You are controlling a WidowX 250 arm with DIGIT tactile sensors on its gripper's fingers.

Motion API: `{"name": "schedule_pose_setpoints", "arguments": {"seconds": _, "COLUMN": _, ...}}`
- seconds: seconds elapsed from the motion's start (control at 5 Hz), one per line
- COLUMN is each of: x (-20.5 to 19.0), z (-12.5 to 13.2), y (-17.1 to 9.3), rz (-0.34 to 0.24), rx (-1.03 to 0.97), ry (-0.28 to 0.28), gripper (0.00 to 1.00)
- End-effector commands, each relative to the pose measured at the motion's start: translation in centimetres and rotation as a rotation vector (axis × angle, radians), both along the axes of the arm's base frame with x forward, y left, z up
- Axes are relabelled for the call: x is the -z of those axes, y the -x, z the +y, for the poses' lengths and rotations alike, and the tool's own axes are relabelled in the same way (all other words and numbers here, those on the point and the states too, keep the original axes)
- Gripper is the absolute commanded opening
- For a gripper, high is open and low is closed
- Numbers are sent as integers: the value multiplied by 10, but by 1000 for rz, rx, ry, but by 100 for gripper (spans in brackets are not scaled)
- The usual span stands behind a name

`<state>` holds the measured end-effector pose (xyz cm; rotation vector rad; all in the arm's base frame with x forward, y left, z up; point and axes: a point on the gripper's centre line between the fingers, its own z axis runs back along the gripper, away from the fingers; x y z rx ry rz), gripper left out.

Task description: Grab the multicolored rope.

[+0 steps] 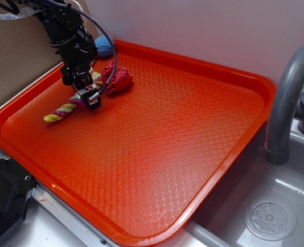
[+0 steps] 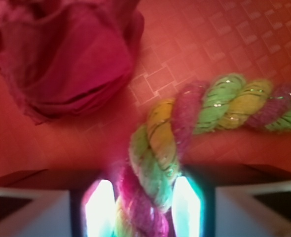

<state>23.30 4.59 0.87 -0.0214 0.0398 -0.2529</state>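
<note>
**Gripper closed around the multicolored rope on the orange tray**

Exterior view: One orange tray (image 1: pixel 193 154) with a diamond-textured floor is seen lying partly over a grey sink (image 1: pixel 275 206). One grey faucet (image 1: pixel 291 92) is seen at the right, and one round drain cover (image 1: pixel 270 220) lies in the basin. Three small things are counted at the tray's far left corner: one multicolored rope (image 1: pixel 64 109), one red cloth wad (image 1: pixel 118 78) and one blue ball (image 1: pixel 104 45). The ball is placed against the tray's back rim, and the wad lies just beside the rope. The black gripper (image 1: pixel 86 93) is lowered onto the rope's middle, and the rope's yellow end is left free toward the near left. No brand, label or writing can be read.

Wrist view: The rope (image 2: pixel 185 123), twisted in yellow, pale green and maroon-red strands, is seen bent, with one stretch running to the right and the other passing down between the two fingers (image 2: pixel 185 207). The rope is pressed by a finger on either side, so the gripper (image 2: pixel 143 210) is clamped on it. The red cloth wad (image 2: pixel 61 54) fills the upper left, apart from the rope. No lettering is seen here either.
</note>
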Motion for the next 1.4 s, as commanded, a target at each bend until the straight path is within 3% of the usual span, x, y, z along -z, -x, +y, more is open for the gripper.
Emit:
{"name": "schedule_pose_setpoints", "arguments": {"seconds": 0.0, "x": -42, "z": -13, "y": 11, "rz": -12, "rx": -107, "ry": -92, "gripper": 0}}
{"name": "schedule_pose_setpoints", "arguments": {"seconds": 0.2, "x": -85, "z": -20, "y": 14, "rz": -55, "rx": -214, "ry": -131, "gripper": 0}}
{"name": "schedule_pose_setpoints", "arguments": {"seconds": 0.4, "x": -133, "z": -37, "y": 15, "rz": -70, "rx": -262, "ry": -91, "gripper": 0}}
{"name": "schedule_pose_setpoints", "arguments": {"seconds": 0.6, "x": -172, "z": -55, "y": 15, "rz": -37, "rx": -309, "ry": -46, "gripper": 0}}
{"name": "schedule_pose_setpoints", "arguments": {"seconds": 0.8, "x": -188, "z": -63, "y": 18, "rz": -82, "rx": -396, "ry": -36, "gripper": 0}}
{"name": "schedule_pose_setpoints", "arguments": {"seconds": 1.0, "x": -188, "z": -68, "y": 19, "rz": -127, "rx": -432, "ry": 36, "gripper": 0}}
{"name": "schedule_pose_setpoints", "arguments": {"seconds": 1.2, "x": -181, "z": -71, "y": 18, "rz": -143, "rx": -404, "ry": 26, "gripper": 0}}
